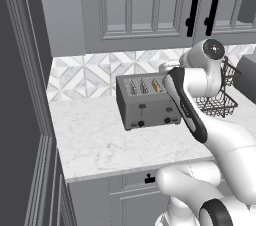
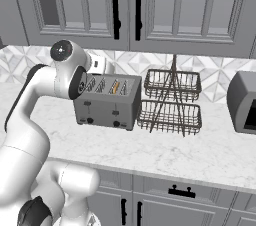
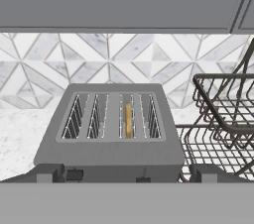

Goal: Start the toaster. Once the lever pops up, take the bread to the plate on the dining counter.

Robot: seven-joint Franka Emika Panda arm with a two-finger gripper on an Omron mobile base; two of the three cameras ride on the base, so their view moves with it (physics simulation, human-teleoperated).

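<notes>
The grey brushed-metal toaster [image 1: 145, 104] [image 2: 106, 101] [image 3: 111, 136] stands on the marble counter against the tiled wall. The bread [image 1: 156, 86] [image 2: 115, 87] [image 3: 128, 119] sits upright in the third slot from the left, only its tan top edge showing. Two small black levers [image 3: 74, 174] and two knobs are on the toaster's front. My gripper [image 3: 127, 173] hovers open above and in front of the toaster, its fingertips [image 3: 49, 172] spread wide with nothing between them. The plate and the dining counter are out of view.
A black two-tier wire basket [image 2: 171, 102] [image 1: 220, 97] [image 3: 223, 119] stands close to the toaster's right side. A grey appliance [image 2: 244, 102] sits farther right. Upper cabinets [image 2: 125, 10] hang above. Bare counter [image 1: 100, 142] lies in front of the toaster.
</notes>
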